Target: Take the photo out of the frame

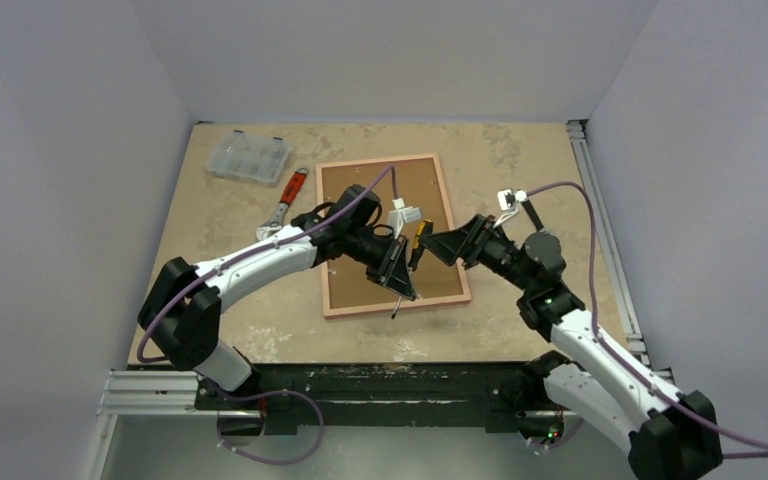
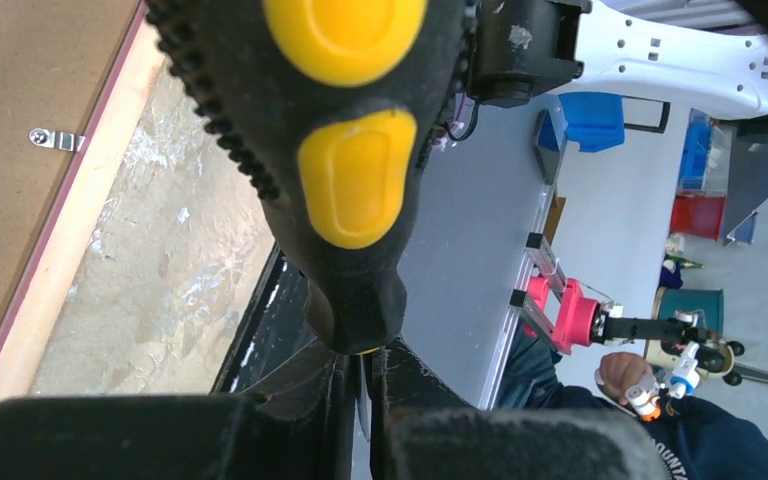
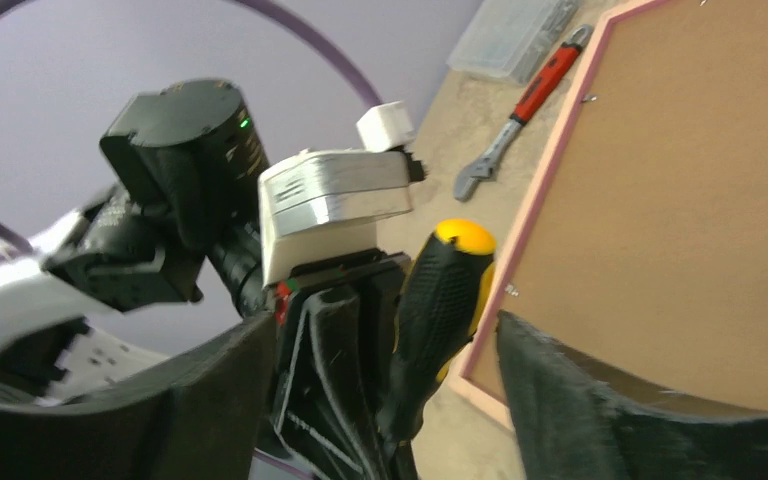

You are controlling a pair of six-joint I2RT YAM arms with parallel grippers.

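We find the frame lying face down in the middle of the table, brown backing board up and pink rim all round. The photo must sit under that board, out of our sight. Small metal clips along the rim pin the board in place, so we judge they have to be turned or pried aside before anything comes out.

That explains the screwdriver held over the near half of the frame. The left claw is closed tight on the thin shaft just below its black and yellow handle, with the yellow cap up and the rest of the shaft poking out below toward the frame's near edge.

The right claw faces it from the other side. Its fingers stand wide apart on either side of the handle, and we see nothing gripped between them. It reads to us as a handover, with the tool now carried by the left arm alone.

Further out, a red-handled wrench and a clear plastic box lie apart at the far left corner, not in use
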